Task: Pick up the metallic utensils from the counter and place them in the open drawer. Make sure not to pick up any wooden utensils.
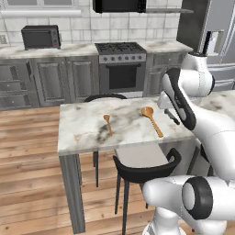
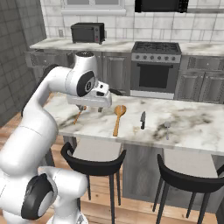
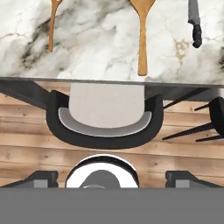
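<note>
Hand view: knife lengthwise, handle toward counter edge.

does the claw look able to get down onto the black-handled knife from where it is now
Probably yes. The knife lies alone on the counter, apart from the larger wooden spoon, with nothing over it. The claw stands open above the stool, so it must first move across.

arm: bent, reaching forward | pincer: facing down, jaws wide apart, empty

Wooden floor, tiled wall, grey cabinets.
</note>
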{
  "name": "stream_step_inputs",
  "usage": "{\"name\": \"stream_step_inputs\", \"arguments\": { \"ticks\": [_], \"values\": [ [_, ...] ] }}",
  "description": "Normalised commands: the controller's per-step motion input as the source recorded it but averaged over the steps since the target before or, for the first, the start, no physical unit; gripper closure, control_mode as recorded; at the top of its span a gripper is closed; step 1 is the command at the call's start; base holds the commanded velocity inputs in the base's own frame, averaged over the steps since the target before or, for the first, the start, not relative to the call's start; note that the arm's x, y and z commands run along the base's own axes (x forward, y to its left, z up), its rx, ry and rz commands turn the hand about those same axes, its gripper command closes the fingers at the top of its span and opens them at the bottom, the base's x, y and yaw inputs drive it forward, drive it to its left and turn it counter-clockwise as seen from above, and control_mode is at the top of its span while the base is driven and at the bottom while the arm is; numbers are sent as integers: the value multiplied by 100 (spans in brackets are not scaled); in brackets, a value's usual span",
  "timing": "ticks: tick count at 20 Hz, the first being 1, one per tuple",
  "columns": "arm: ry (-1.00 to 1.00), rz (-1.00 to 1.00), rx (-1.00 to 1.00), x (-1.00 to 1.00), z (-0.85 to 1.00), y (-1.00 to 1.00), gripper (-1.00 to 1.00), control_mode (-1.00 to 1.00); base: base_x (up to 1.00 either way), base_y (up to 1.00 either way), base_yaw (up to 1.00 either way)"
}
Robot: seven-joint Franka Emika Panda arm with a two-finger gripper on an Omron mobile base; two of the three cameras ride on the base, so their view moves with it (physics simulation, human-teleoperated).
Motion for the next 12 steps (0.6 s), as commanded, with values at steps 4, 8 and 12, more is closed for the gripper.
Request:
{"name": "stream_step_inputs", "arguments": {
  "ticks": [4,8,12],
  "values": [
    [6,0,6,20,-33,-100,-100,-100,0,0,0],
    [10,0,0,44,-38,-93,-100,-100,0,0,0],
    [16,0,0,56,-47,-62,-100,-100,0,0,0]
  ]
}}
